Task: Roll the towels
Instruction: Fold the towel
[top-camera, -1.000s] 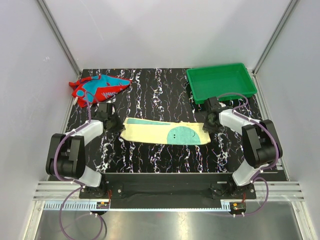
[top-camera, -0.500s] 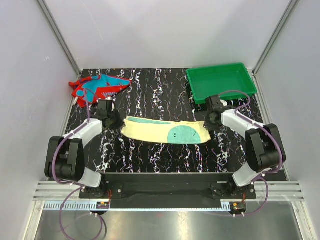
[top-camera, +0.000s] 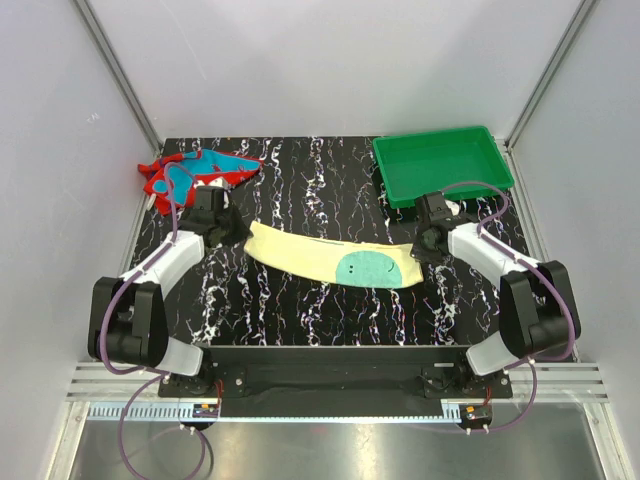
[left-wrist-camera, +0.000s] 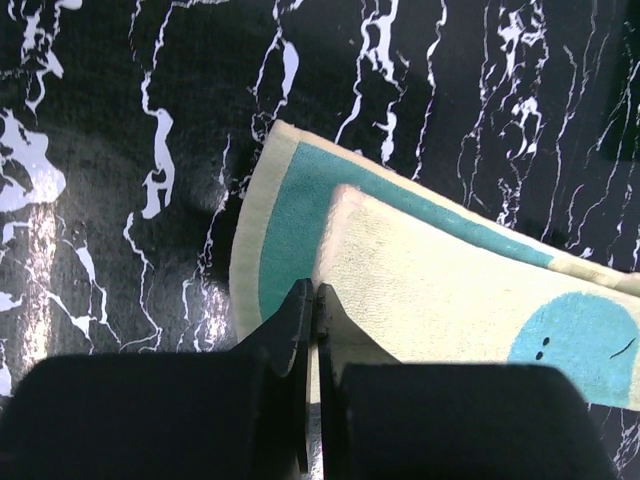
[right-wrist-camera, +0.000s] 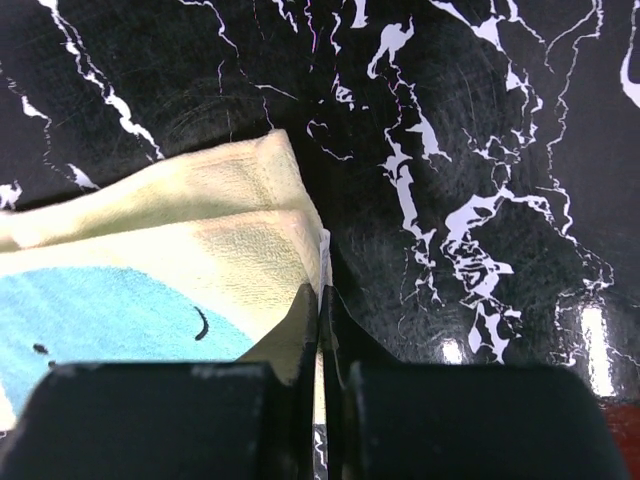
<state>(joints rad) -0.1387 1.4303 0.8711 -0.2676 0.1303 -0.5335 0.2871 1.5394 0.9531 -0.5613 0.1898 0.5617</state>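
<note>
The pale yellow towel (top-camera: 305, 255) lies folded and slanted across the middle of the table, its teal half-round patch (top-camera: 368, 268) toward the right. My left gripper (top-camera: 238, 232) is shut on the towel's left edge; in the left wrist view the jaws (left-wrist-camera: 315, 298) pinch the upper yellow layer (left-wrist-camera: 450, 290), with a teal band below it. My right gripper (top-camera: 419, 250) is shut on the right edge, and the right wrist view shows the jaws (right-wrist-camera: 322, 298) closed on the towel's (right-wrist-camera: 200, 240) corner. The red towel (top-camera: 195, 172) with teal-blue patterns lies crumpled at the back left.
A green plastic tray (top-camera: 443, 165) stands at the back right, just behind my right arm. White walls close in the black marbled table (top-camera: 320, 190) on three sides. The arm bases sit at the near edge.
Both grippers have shut on the ends of the yellow towel. The left end has been drawn toward the back, so the towel now lies slanted.
</note>
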